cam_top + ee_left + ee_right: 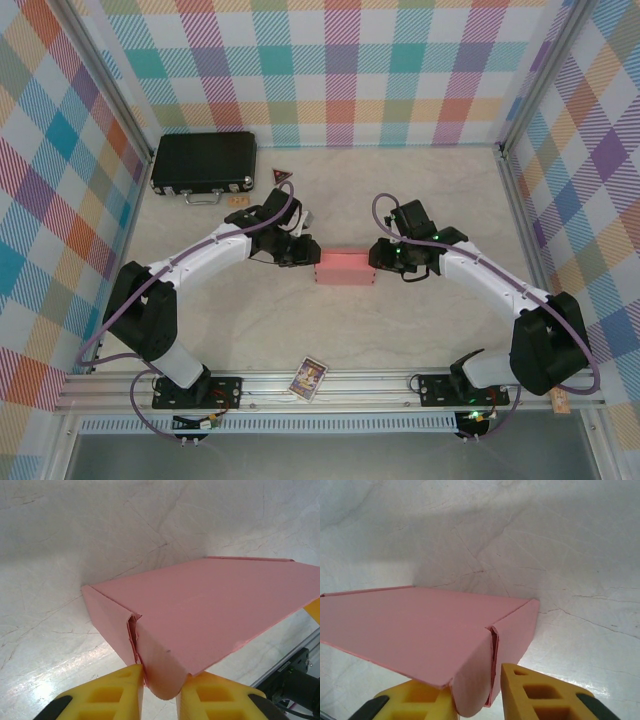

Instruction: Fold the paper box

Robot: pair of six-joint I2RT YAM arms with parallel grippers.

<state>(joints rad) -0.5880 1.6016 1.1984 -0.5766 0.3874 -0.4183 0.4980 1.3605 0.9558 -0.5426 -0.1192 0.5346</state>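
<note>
The pink paper box (343,267) stands folded up but not yet closed in the middle of the table, with one gripper at each short end. My left gripper (303,255) is at its left end. In the left wrist view this gripper (162,680) is shut on the box's (210,605) rounded corner flap, with both yellow fingers (115,692) pressing it. My right gripper (380,258) is at the right end. In the right wrist view its jaws (477,682) straddle the box's (410,625) matching flap. One finger (540,692) stands a sliver off the side wall.
A black hard case (204,162) with metal latches sits at the back left. A small red triangle (283,177) and a tan tag (238,201) lie near it. A small picture card (308,378) rests on the front rail (400,385). Plaid walls enclose three sides.
</note>
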